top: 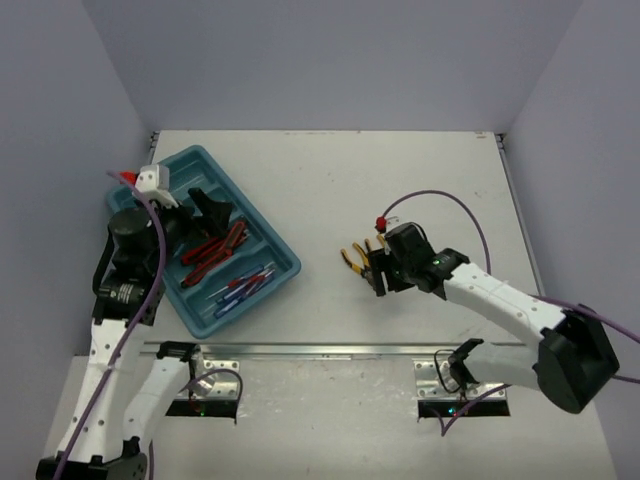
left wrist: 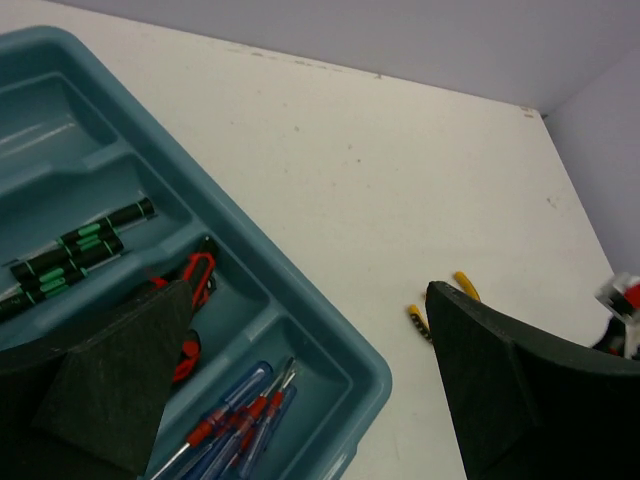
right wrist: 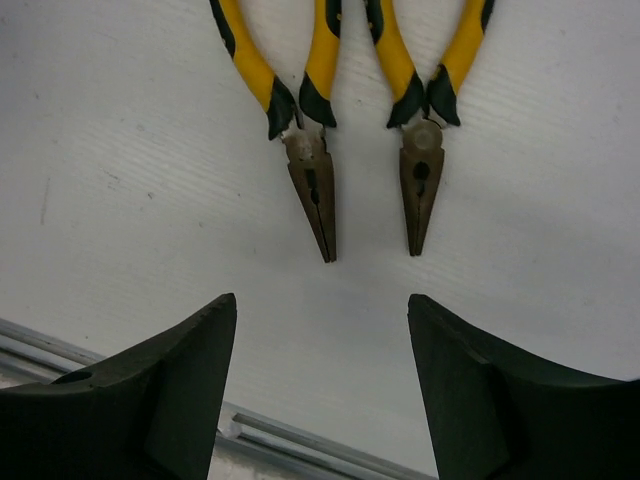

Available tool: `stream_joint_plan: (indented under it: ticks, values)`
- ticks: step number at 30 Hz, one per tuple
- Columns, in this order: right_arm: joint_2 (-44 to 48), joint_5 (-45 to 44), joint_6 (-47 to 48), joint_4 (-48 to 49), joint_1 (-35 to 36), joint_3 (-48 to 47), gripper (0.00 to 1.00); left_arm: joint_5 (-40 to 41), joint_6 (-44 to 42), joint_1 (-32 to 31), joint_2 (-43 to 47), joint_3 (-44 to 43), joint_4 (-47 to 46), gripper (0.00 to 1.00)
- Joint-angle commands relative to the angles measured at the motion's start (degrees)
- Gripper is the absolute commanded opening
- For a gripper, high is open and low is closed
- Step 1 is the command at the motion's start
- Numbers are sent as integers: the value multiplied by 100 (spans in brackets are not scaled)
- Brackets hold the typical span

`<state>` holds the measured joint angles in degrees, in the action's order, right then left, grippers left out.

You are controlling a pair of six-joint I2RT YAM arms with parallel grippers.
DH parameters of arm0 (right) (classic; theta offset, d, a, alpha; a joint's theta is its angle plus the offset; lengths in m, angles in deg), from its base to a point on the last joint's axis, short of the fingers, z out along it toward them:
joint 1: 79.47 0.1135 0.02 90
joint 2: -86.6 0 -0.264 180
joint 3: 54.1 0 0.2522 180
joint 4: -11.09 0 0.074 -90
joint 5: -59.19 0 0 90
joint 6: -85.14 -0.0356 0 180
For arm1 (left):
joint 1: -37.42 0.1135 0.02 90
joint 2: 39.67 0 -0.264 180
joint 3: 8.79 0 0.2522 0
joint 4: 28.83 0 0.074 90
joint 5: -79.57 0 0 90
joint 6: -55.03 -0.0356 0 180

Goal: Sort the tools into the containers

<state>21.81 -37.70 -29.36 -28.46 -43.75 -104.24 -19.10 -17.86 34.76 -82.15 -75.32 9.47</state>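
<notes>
Gaping wide, the right gripper point(right wrist: 320, 300) faced two yellow-and-black-handled steel pliers point(right wrist: 312, 190) lying just beyond its fingertips on the white table point(right wrist: 120, 150), side by side, long axes parallel, closed noses pointing back at it. Farther left, the left gripper point(left wrist: 308, 300), likewise spread, hung over the teal-blue plastic divided tray point(left wrist: 50, 70), whose separate compartments held blue-handled screwdrivers point(left wrist: 240, 410), red-handled cutters point(left wrist: 197, 280) and black-green screwdrivers point(left wrist: 80, 250).

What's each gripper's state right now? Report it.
Left gripper: open, empty, over the teal tray.
Right gripper: open, empty, above two yellow-handled pliers.
</notes>
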Motion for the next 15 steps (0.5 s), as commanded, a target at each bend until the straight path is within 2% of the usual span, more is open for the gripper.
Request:
stream_joint_plan:
  ticks: [1,3,5,9,15]
  values:
    - [-1075,-175,378,-44,159,-684,68,-890,248,-24,417,996,-444,100]
    - [-1523,-459,467,-44,205,-874,68,-1146,245,-24,518,1318,-586,100]
    - [-2032,-379,626,-9,210,-1134,68,-1209,237,-30,726,1512,-602,100]
    - [-2754,-328,773,81,224,-1439,56,-1218,223,-33,1151,1666,-823,100]
    - [-3522,-341,1077,261,212,-1785,48,-1107,245,-177,1205,1644,-713,100]
